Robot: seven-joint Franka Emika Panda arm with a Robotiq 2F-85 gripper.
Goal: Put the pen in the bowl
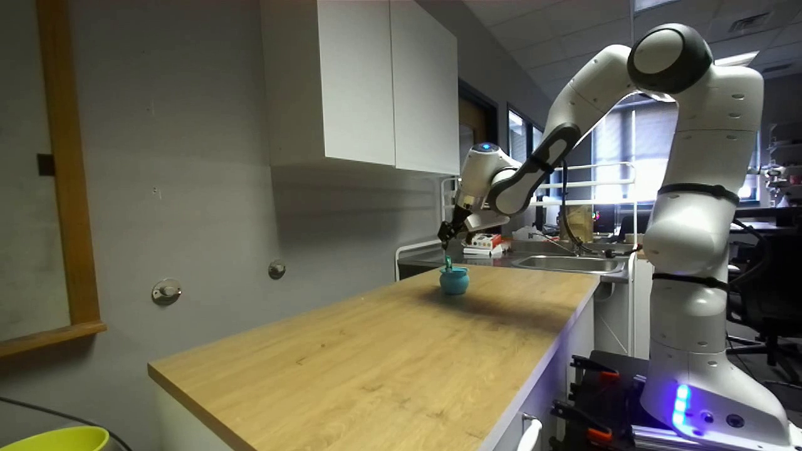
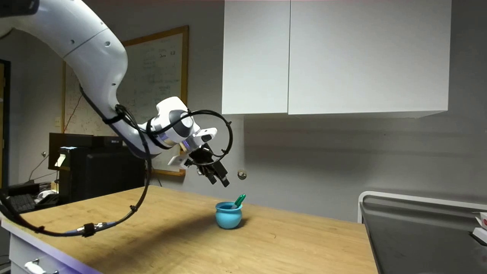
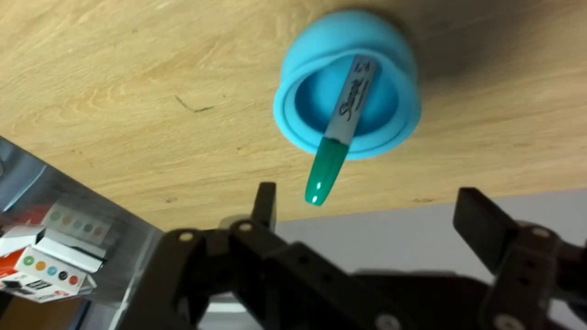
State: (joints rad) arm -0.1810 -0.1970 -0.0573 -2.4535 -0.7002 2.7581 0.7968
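Note:
The teal-blue bowl stands upright on the wooden countertop in both exterior views (image 1: pixel 453 283) (image 2: pixel 228 219) and in the wrist view (image 3: pixel 285 114). The pen is a grey marker with a green cap. It leans inside the bowl with its cap sticking out over the rim, in the wrist view (image 3: pixel 345 117) and in both exterior views (image 1: pixel 448 264) (image 2: pixel 239 201). My gripper is above the bowl, apart from pen and bowl, in both exterior views (image 1: pixel 445 236) (image 2: pixel 220 182). In the wrist view the gripper (image 3: pixel 367 200) has its fingers wide apart with nothing between them.
The wooden countertop (image 1: pixel 351 351) runs along a grey wall under white wall cabinets (image 2: pixel 342 57). A sink (image 1: pixel 567 264) and small boxes (image 1: pixel 484 244) lie beyond its far end. The boxes also show in the wrist view (image 3: pixel 50 270). A cable loop (image 2: pixel 144 190) hangs from the arm.

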